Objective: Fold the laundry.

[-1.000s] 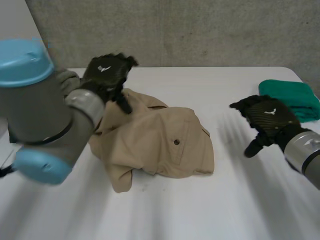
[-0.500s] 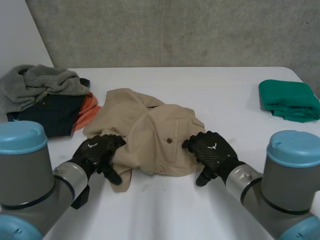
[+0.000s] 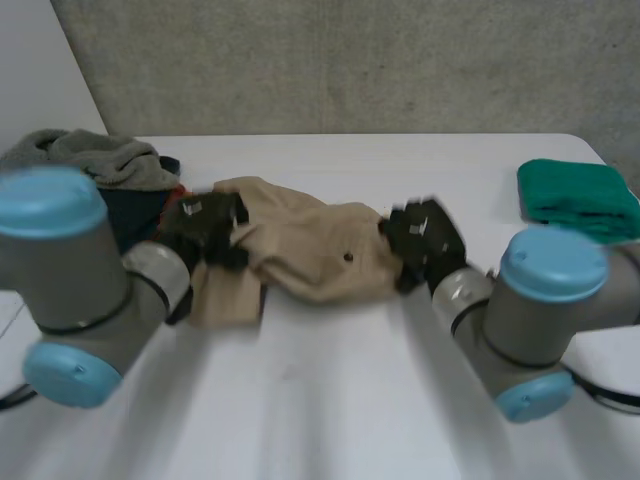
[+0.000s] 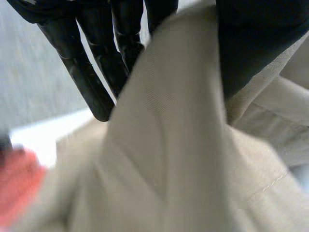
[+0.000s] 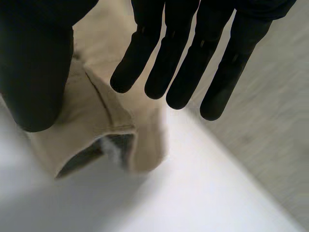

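Observation:
A crumpled beige garment [image 3: 310,262] lies in the middle of the white table [image 3: 330,410], stretched between my two hands. My left hand [image 3: 205,225] is at its left edge. In the left wrist view the cloth [image 4: 164,145] runs up between the fingers [image 4: 91,82] and the thumb [image 4: 251,43], pinched there. My right hand [image 3: 425,240] is at the garment's right edge. In the right wrist view its thumb [image 5: 34,72] stands apart from the nearly straight fingers [image 5: 178,63], with the cloth showing between them, and the hem under it is lifted off the table.
A heap of clothes stands at the back left: a grey fleece [image 3: 95,155] on a dark garment [image 3: 135,215], with an orange piece [image 3: 178,195] beside it. A folded green cloth [image 3: 580,200] lies at the back right. A grey wall runs behind the table.
Both hands came down to the garment's near edge, closed on it and moved toward the far side. The garment is partly lifted off the table between them.

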Controlling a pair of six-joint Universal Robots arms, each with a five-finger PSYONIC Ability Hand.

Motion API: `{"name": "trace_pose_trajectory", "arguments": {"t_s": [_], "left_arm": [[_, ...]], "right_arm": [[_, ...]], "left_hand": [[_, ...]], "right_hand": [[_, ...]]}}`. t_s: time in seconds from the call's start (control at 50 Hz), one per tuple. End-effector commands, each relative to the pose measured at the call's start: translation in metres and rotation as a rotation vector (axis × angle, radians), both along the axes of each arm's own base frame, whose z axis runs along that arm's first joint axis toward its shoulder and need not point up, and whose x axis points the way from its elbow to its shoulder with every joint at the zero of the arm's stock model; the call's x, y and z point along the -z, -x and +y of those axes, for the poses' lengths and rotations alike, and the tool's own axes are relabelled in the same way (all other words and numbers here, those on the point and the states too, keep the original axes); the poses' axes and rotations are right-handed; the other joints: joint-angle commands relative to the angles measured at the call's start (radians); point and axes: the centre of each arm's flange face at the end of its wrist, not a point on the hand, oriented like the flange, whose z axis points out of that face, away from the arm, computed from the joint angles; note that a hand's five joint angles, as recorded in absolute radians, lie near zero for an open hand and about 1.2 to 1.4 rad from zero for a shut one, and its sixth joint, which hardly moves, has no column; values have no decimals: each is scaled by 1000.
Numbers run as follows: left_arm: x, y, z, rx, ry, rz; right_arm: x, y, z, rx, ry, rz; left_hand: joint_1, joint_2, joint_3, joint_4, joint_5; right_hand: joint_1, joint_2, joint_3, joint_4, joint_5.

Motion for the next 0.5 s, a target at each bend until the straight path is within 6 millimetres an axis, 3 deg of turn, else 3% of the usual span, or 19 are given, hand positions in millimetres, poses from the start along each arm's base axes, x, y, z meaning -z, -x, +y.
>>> {"name": "trace_pose_trajectory", "arguments": {"t_s": [0.02,0.04,0.06,0.12,0.18,0.2,0.26,0.28,0.3,0.36,0.5], "left_arm": [[-110,-3,12,22,288,29],[-132,-4,17,26,340,42],[-141,-5,19,30,360,49],[-165,-5,26,61,408,70],[-162,-2,28,102,392,66],[-154,1,30,129,366,56],[-129,5,28,158,295,29],[-108,8,25,164,238,6],[-98,10,24,169,211,-6],[-70,15,22,181,128,-34],[-56,18,23,190,89,-47]], "right_arm": [[-118,7,12,-6,203,-118],[-129,8,14,-6,214,-124],[-145,10,18,-9,220,-127],[-150,10,22,-22,183,-108],[-143,11,29,-51,108,-73],[-139,11,30,-57,89,-63],[-106,13,31,-54,-37,-14],[-95,13,31,-49,-77,-7],[-73,14,33,-38,-166,-10],[-49,19,36,0,-284,-54],[-6,37,58,137,-518,-191]], "left_hand": [[264,204,210,200,243],[264,204,210,200,243],[264,204,210,200,243],[264,204,210,200,243],[264,204,210,200,243],[264,204,210,200,243],[264,204,210,200,243],[264,204,210,200,243],[264,204,210,200,243],[264,204,210,200,243],[259,198,204,194,238]], "right_hand": [[231,220,209,202,971],[231,220,209,202,971],[231,220,209,202,971],[231,220,209,202,971],[231,220,209,202,971],[177,166,155,147,917],[-538,-549,-560,-567,202],[-682,-694,-705,-712,57],[-718,-730,-741,-748,21],[-763,-774,-785,-792,-23],[-813,-824,-835,-842,-73]]}}
